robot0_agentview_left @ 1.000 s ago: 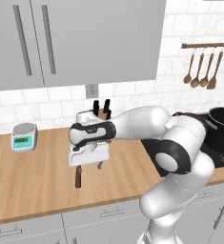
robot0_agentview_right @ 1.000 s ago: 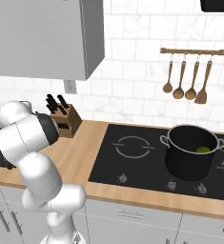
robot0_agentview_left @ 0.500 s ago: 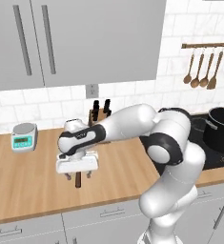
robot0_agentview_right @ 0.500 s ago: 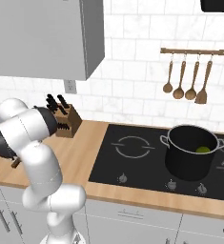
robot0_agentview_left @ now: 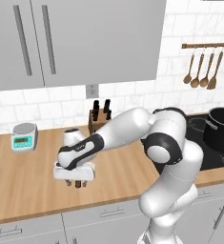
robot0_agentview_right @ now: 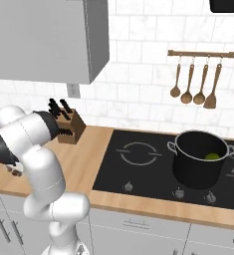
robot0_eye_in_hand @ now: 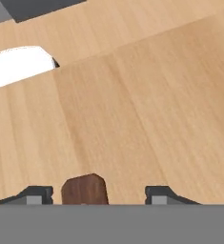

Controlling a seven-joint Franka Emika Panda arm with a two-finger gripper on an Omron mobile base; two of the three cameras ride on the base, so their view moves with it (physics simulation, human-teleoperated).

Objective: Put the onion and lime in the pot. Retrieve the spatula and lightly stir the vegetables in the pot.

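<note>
The gripper is lowered to the wooden worktop, pointing straight down so its fingers straddle the spatula. In the hand view the brown handle end lies between the two fingers with a gap on each side; the fingers are parted and no grip is made. This placement suits a pinch across the handle's narrow width.

The pot stands on the black cooktop, well apart from the gripper. A green lime shows inside it. The onion cannot be made out. Judged stage: vegetables loaded, spatula retrieval under way.

A knife block stands at the back wall, clear of the approach.
</note>
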